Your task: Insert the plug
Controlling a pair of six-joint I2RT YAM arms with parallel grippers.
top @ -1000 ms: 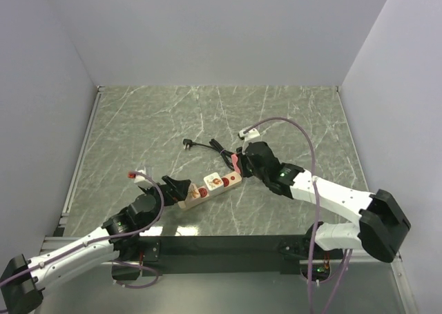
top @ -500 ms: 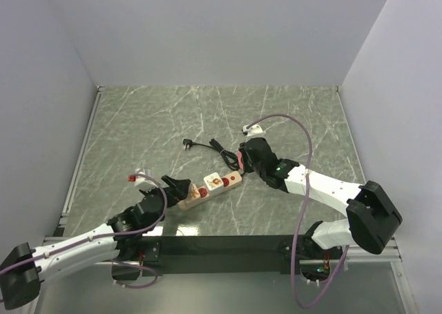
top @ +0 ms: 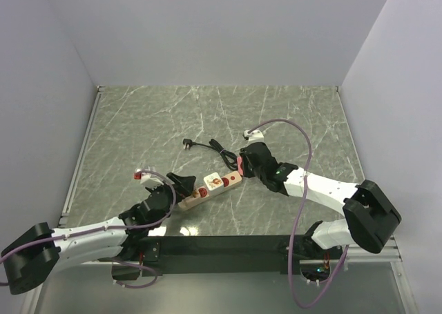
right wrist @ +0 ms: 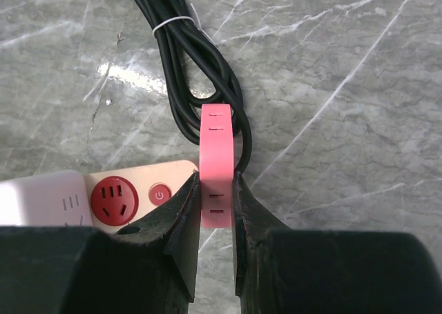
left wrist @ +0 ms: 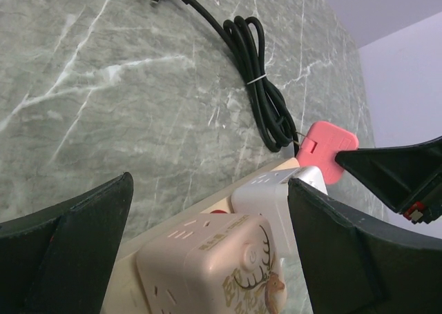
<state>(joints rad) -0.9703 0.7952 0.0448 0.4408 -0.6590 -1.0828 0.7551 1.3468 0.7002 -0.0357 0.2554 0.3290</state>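
The plug (right wrist: 215,163), a flat pink one, was pinched edge-on between the closed fingers of the right gripper (right wrist: 215,190). It was held just past the far end of the power strip (top: 214,185), beside the strip's small red button (right wrist: 159,194) and near a free red socket (right wrist: 110,192). So the pickup looked done, but the insertion did not: the plug sat off the end of the strip, not over the socket, and its prongs were hidden, so their direction could not be told. The coiled black cable (right wrist: 197,65) lay on the table (top: 152,121) just behind the plug. The left gripper (top: 181,183) stood wide open at the strip's near end, one finger on each side, with a beige cube adapter (left wrist: 214,269) and a white adapter (left wrist: 276,193) between them. It seemed not to touch the strip, so any bracing was not yet in place. What remained, as I judged it, was steadying the strip, lining the prongs up with the red socket and pressing the plug home.
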